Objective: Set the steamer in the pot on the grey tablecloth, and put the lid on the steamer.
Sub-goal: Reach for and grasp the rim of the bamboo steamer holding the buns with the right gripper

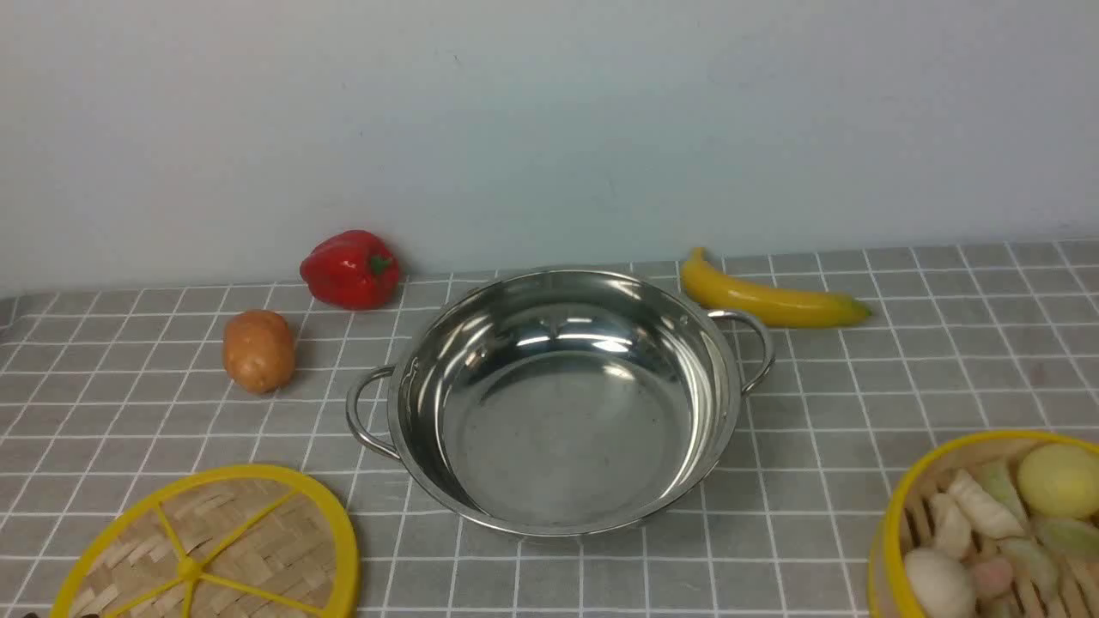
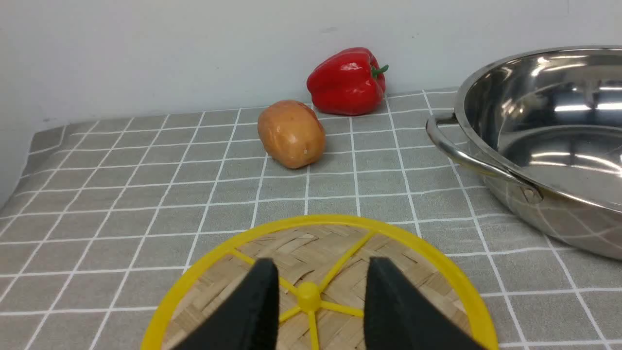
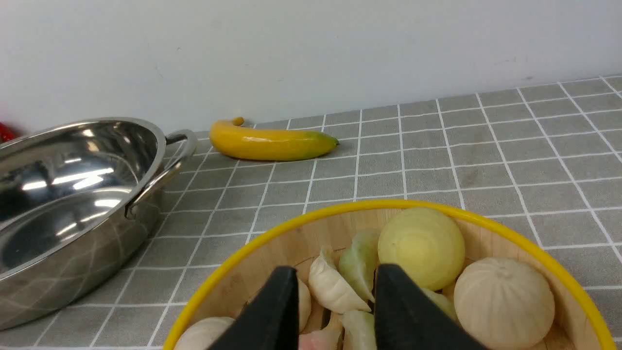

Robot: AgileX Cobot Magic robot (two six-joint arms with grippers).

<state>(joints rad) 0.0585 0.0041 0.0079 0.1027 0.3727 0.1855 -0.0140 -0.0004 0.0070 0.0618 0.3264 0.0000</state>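
Left wrist view shows the left gripper (image 2: pixel 318 287) with its two black fingers (image 2: pixel 252 311) standing apart above the lid (image 2: pixel 272 253), one on each side of the lid's yellow centre knob (image 2: pixel 308 295); they hold nothing, and whether they touch the lid I cannot tell. The lid lies flat on the grey tablecloth (image 2: pixel 121 194). Past it sit a potato (image 2: pixel 291 133) and, nearer the wall, a red pepper (image 2: pixel 347 81). The pot (image 2: pixel 549 146) stands beside the lid, apart from it, one loop handle turned toward the potato.

Right wrist view shows the right gripper (image 3: pixel 335 296), its fingers (image 3: pixel 272 316) also apart and empty, hanging over the open steamer (image 3: pixel 252 262). Toy buns (image 3: pixel 422 248) and dumplings (image 3: pixel 335 287) fill the steamer; whether the fingertips touch any of them is not clear. The steamer rests on the tablecloth, well apart from the pot. A banana (image 3: pixel 272 142) lies near the wall, just beyond the pot's other handle.

From the front view, the pot (image 1: pixel 562 399) sits in the middle of the cloth, shiny inside with nothing in it. The lid (image 1: pixel 215 549) is at the near left edge, the steamer (image 1: pixel 987 532) at the near right edge, both partly cut off by the frame. The potato (image 1: pixel 258 350) and pepper (image 1: pixel 350 269) are left of the pot, the banana (image 1: pixel 773 296) behind its right handle. Neither arm appears in this view.
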